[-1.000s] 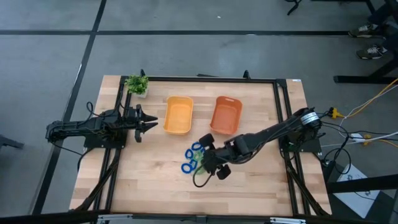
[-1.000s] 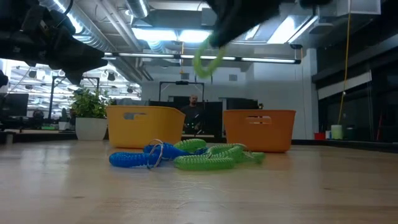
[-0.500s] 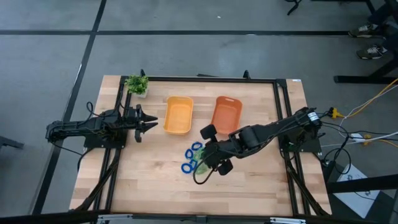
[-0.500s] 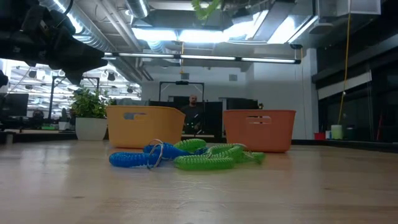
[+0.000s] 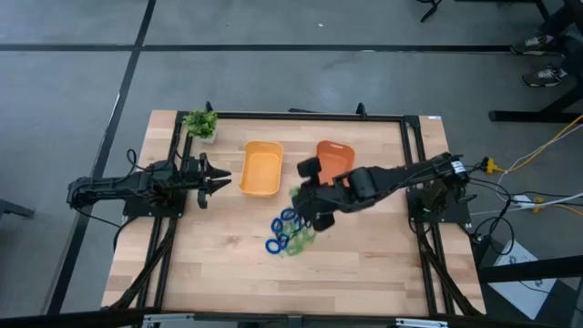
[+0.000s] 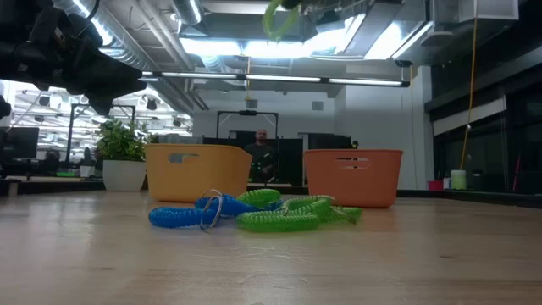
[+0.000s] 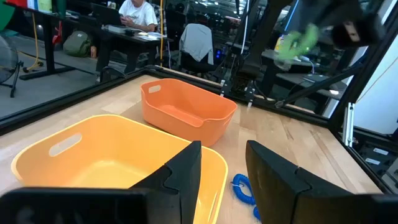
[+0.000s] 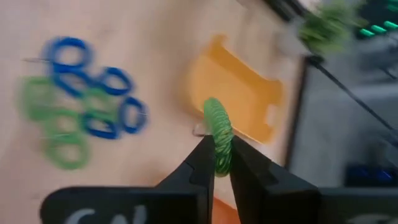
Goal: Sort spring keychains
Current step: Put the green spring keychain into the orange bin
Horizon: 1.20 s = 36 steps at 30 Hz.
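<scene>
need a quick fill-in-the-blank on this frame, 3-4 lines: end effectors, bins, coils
1. The right end effector is shut on a ____ coil.
2. The left end effector waits beside the ____ bin.
3. The pile on the table holds green and ____ coils.
4. The plant stands at the table's ____ corner.

Missing: green; yellow; blue; far left

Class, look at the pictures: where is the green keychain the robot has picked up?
The green keychain is pinched between the right gripper's fingers, lifted above the table between the yellow bin and the keychain pile.
</scene>
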Available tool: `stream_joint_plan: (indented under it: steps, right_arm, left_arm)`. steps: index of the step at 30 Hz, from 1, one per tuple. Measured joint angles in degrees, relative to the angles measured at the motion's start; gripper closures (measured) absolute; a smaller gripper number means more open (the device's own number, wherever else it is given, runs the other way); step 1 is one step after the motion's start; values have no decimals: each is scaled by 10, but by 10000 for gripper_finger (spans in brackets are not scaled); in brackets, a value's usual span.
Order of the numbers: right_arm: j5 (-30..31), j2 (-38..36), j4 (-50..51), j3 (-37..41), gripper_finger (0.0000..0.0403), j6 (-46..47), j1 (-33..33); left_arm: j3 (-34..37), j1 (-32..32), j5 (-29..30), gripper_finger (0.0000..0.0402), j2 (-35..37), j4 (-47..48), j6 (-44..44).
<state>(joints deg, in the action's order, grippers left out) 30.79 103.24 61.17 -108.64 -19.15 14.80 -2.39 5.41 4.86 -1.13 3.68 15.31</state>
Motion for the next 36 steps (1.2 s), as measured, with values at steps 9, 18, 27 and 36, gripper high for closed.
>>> stream_joint_plan:
  steps: [9,18,27,36]
  right_arm:
    - [31,0,20,0,362,10,-51]
    - [1,1,133,0,362,61,-109]
    - [-4,1,212,0,362,97,-153]
    - [-8,1,221,0,362,102,-187]
  left_arm:
    - [0,0,0,279,0,0,0]
    - [0,0,0,279,0,0,0]
    - [0,0,0,279,0,0,0]
    - [0,0,0,279,0,0,0]
